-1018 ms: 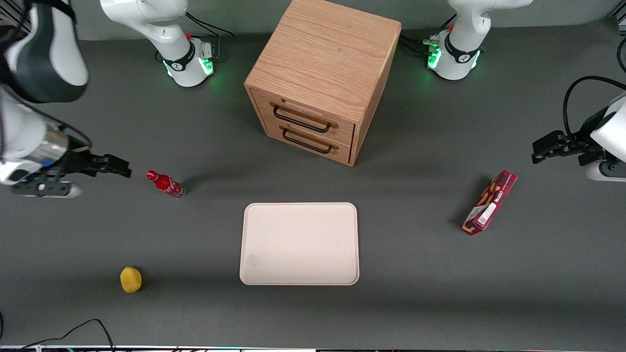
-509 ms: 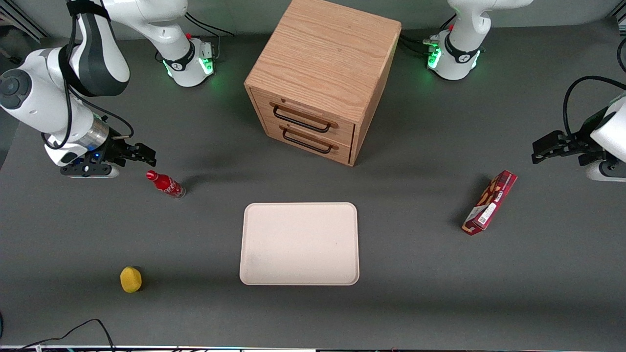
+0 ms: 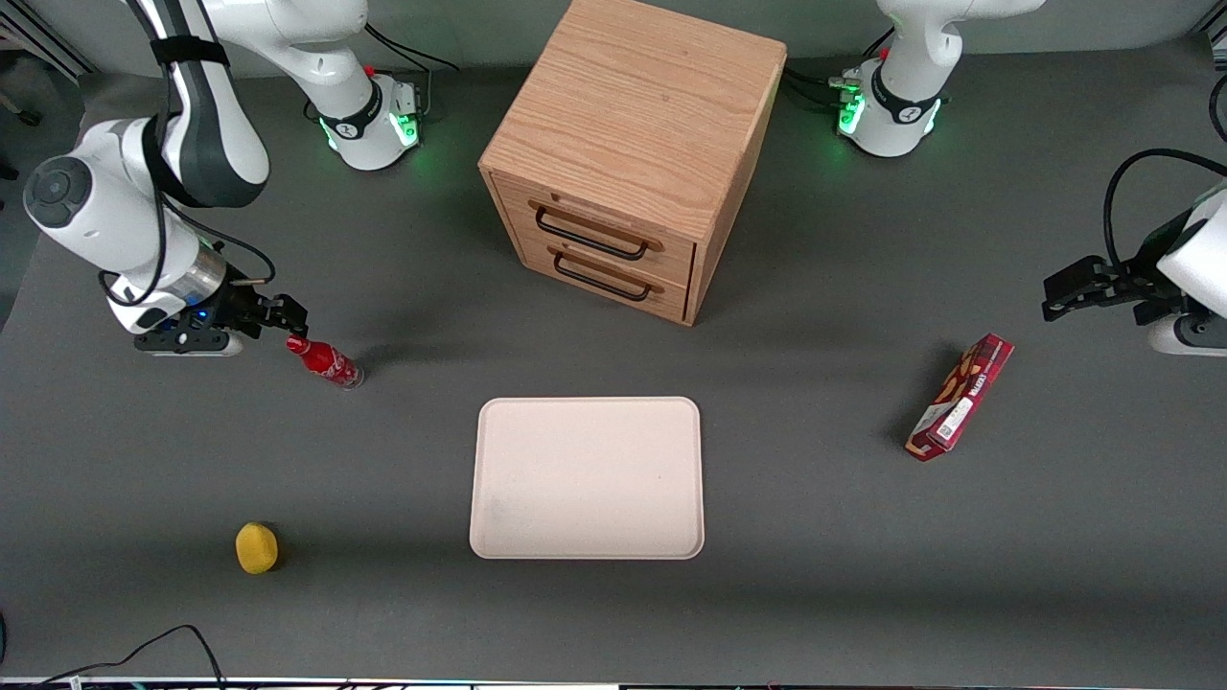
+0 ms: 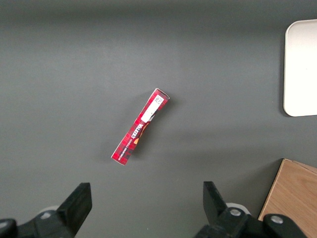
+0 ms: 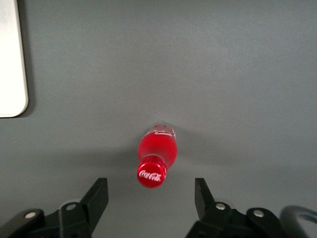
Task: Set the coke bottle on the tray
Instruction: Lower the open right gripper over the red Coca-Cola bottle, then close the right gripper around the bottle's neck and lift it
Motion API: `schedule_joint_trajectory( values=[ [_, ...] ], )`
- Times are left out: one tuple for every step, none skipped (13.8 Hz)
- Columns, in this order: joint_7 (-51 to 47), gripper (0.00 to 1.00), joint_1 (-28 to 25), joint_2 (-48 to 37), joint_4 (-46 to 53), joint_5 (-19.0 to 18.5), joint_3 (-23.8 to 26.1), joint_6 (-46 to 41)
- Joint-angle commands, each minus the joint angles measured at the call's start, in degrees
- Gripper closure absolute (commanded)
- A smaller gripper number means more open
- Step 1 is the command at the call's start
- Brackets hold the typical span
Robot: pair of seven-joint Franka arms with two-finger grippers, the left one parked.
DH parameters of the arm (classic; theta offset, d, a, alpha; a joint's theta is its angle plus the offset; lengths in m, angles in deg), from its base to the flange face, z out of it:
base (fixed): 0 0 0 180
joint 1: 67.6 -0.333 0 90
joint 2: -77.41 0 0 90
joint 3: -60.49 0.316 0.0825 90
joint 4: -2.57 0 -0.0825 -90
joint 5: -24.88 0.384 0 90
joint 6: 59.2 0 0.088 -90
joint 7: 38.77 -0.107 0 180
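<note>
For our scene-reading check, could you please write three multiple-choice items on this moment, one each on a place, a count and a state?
1. Where is the small red coke bottle?
A. on the grey table
B. on the pale-pink rectangular tray
C. on the wooden drawer cabinet

2. How many black handles show on the cabinet's front?
A. one
B. two
C. four

3. How is the right arm's hand?
A. shut on the cap
C. holding the tray
B. open above the bottle

Answers: 1 A, it stands on bare table, apart from the tray. 2 B, one per drawer. 3 B, the right wrist view shows its fingers spread either side of the cap.
</note>
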Motion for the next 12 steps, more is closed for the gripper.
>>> schedule_joint_trajectory(
  values=[
    [1.6,0.23,0.1,3.2,-0.9,0.6,0.0,5.5],
    [1.6,0.29,0.1,3.7,-1.1,0.6,0.1,6.4],
    [1.6,0.33,0.1,3.8,-1.5,0.6,0.1,6.8],
    [1.5,0.43,0.0,3.8,-1.6,0.7,0.2,7.1],
    [1.5,0.51,0.0,4.3,-1.5,0.6,0.2,7.5],
    [1.5,0.61,0.0,4.5,-1.5,0.7,0.2,7.7],
    [1.5,0.71,0.0,4.4,-1.6,0.7,0.2,7.6],
    [1.5,0.81,0.0,4.4,-1.6,0.7,0.3,7.6],
    [1.4,0.9,0.0,4.4,-1.5,0.7,0.3,7.5],
    [1.3,0.99,0.0,4.3,-1.6,0.7,0.4,7.3],
    [1.3,1.0,0.0,4.2,-1.6,0.7,0.4,7.2],
    [1.1,1.0,0.0,4.2,-1.5,0.7,0.4,7.1]
  ],
)
